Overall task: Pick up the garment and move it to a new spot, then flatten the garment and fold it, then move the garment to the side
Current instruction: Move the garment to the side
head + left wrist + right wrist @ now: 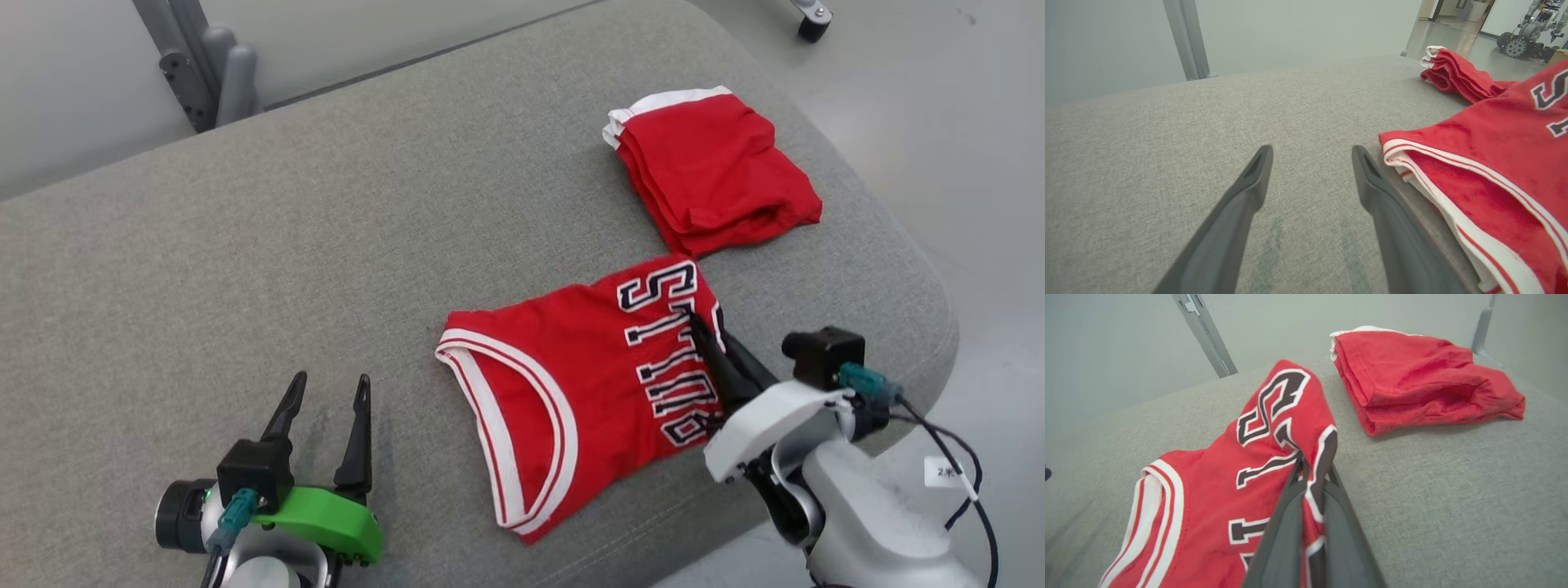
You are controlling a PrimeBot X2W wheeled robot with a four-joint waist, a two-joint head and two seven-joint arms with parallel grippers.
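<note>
The wide grey fabric-covered cushion point(326, 245) carries everything. The task's garment, a red sleeveless knit jersey with white-striped trim and black-and-white lettering point(571, 384), lies close to the cushion's front edge, towards its right end. It looks doubled over into a compact shape, with 1 white-trimmed opening facing left and the lettering along its right side. Judging by that, the fold is done or nearly so, and the step in hand appears to be the last one: carrying the jersey off to the side.

A second, smaller bundle, folded red shorts with a white waistband point(710, 171), sits near the far right edge of the cushion, just beyond the jersey and apart from it by a narrow strip of grey cloth.

The next move calls for lifting or dragging the jersey without letting the layers slide open. Since it is held at only 1 point, the far layers may trail or unfold. A low, slow pull towards a free part of the cushion would suit, kept clear of the shorts.

The right gripper point(704, 331) has its 2 dark fingers pressed together on the jersey's right edge, pinching a ridge of lettered cloth that rises between them in the right wrist view point(1310, 469).

The left gripper point(331, 380) sits near the front edge, left of the jersey, its fingers spread wide and holding nothing. In the left wrist view point(1311, 153) its nearer finger is just beside the jersey's white-trimmed edge; I cannot tell if they touch.
</note>
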